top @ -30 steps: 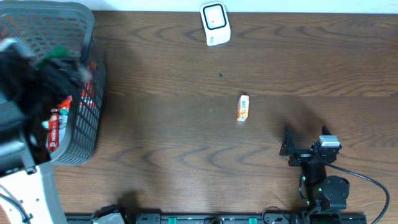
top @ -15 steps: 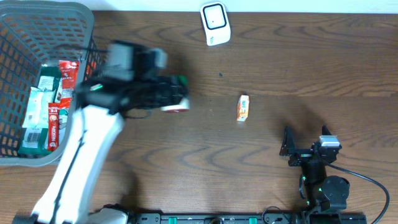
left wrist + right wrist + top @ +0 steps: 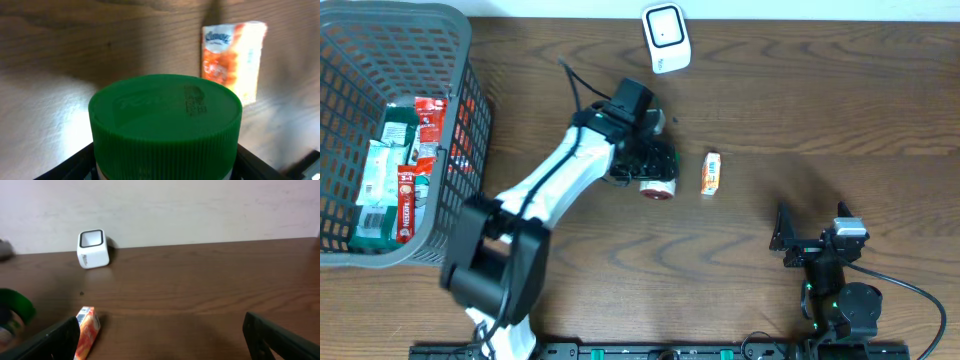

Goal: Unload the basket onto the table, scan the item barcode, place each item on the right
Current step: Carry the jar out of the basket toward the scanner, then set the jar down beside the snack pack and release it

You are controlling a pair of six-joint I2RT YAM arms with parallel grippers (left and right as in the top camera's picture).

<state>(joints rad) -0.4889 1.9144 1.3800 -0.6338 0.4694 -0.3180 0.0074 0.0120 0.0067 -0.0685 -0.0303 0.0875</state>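
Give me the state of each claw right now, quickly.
Left claw: closed on the green-capped jar.
Right claw: open, holding nothing.

I see a grey mesh basket at the far left of the dark wooden bench, with red and green-white packets lying inside it. A small orange tissue pack lies flat near the bench's middle, well apart from the basket.
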